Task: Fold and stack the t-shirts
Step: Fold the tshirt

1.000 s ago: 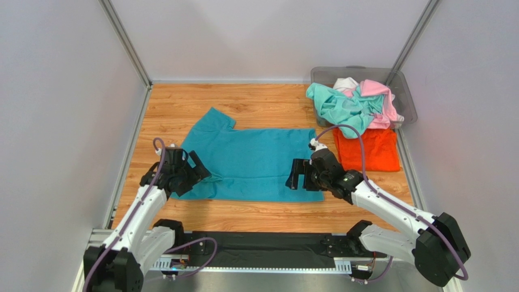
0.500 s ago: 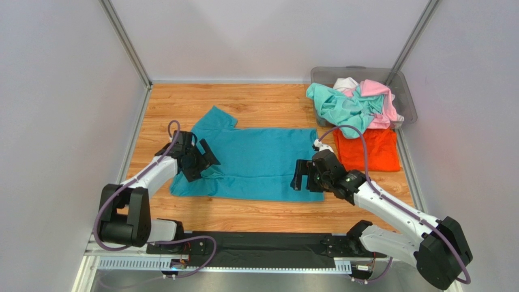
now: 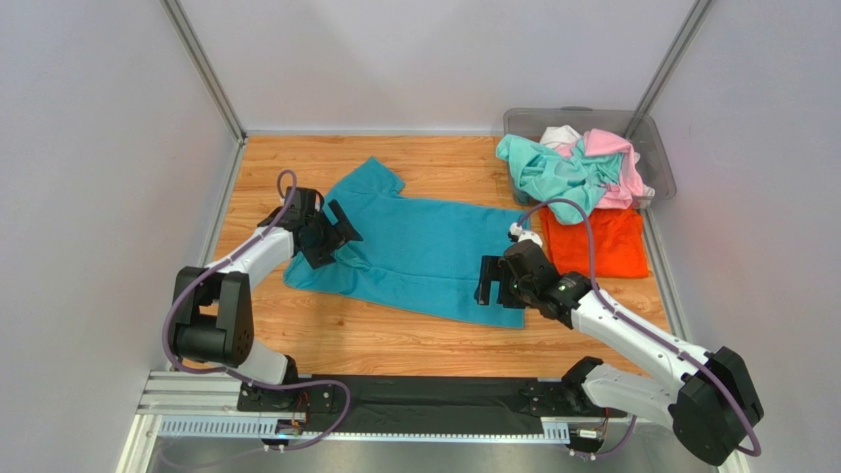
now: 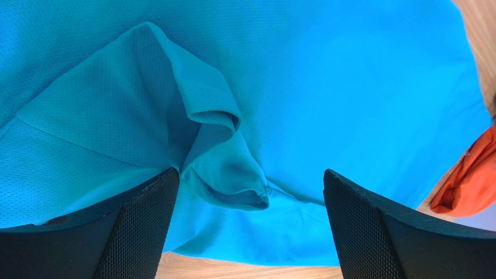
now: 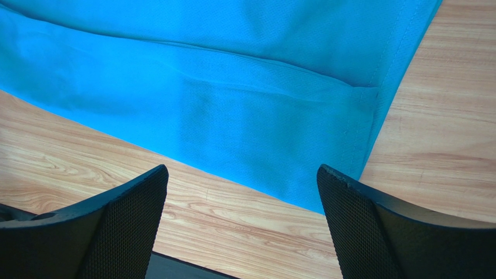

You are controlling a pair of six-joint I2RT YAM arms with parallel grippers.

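Observation:
The teal-blue t-shirt point(image 3: 424, 256) lies spread and slanted on the wooden table, one sleeve point(image 3: 373, 182) pointing away from me. My left gripper point(image 3: 338, 236) is open over the shirt's left part. In the left wrist view a bunched fold point(image 4: 224, 168) of the cloth rises between its wide-apart fingers point(image 4: 145, 221). My right gripper point(image 3: 484, 283) is open above the shirt's near right corner point(image 5: 326, 174), with bare wood between its fingertips. The orange t-shirt point(image 3: 595, 241) lies flat at the right. Mint-green point(image 3: 548, 172), pink point(image 3: 617, 163) and white point(image 3: 560, 135) t-shirts are heaped together.
The grey translucent bin point(image 3: 659, 158) stands at the far right corner under the heap. Grey walls close in the table point(image 3: 395, 335) on the left, back and right. A black strip and metal rail run along the near edge.
My left gripper has moved away from me along the shirt's left side. The shirt's left part shifted with it, leaving the shirt slanted. The right gripper has barely moved.

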